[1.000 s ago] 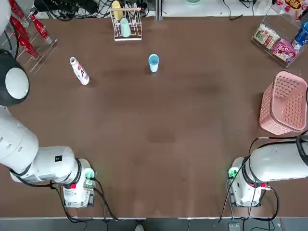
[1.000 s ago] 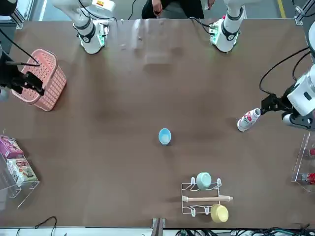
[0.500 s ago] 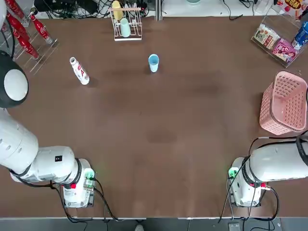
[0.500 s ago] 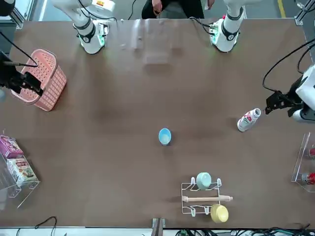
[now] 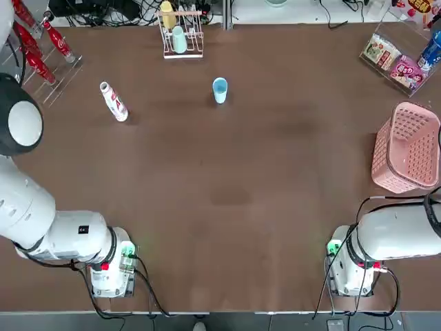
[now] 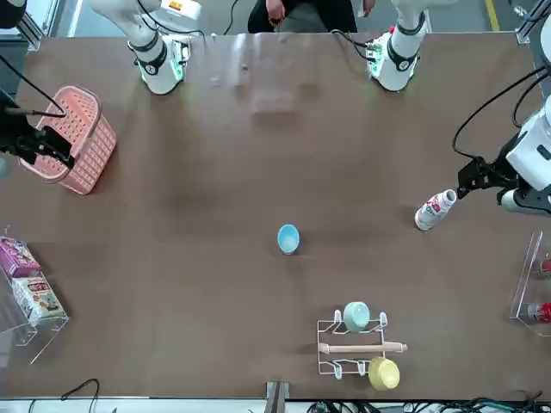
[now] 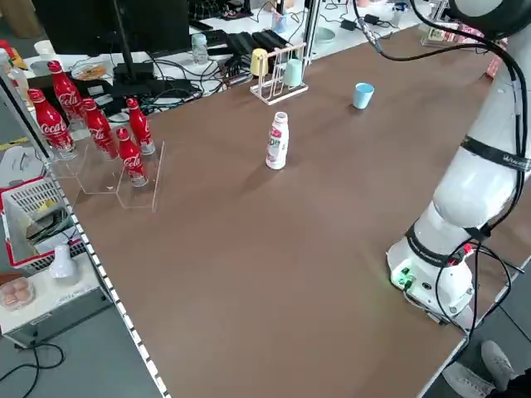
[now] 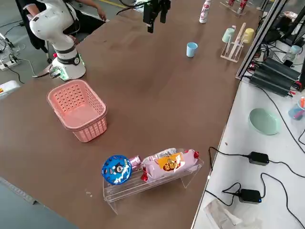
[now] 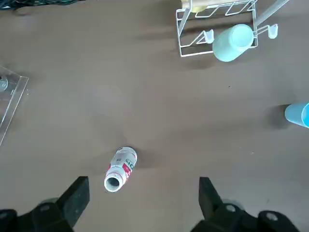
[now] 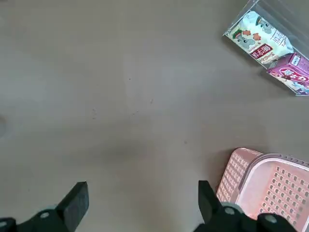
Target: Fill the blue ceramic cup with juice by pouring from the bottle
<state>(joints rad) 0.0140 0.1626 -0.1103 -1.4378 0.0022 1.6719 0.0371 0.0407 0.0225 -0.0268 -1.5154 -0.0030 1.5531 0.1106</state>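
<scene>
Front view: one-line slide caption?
Left claw near the white bottle, with the light-blue cup upright mid-table and the right claw beside the pink basket.

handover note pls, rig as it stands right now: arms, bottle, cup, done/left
Left gripper: open, nothing held, above the table's left side near the bottle.
Right gripper: open, nothing held, above the table's right side near the pink basket.
White bottle: upright on the table, left side; its mouth looks uncapped in the left wrist view.
Blue cup: upright, mid-table toward the far edge, right of the bottle.
Done: no grasp; no juice visible in the cup.
Left: grasp bottle, bring to cup, pour, set bottle down.
</scene>
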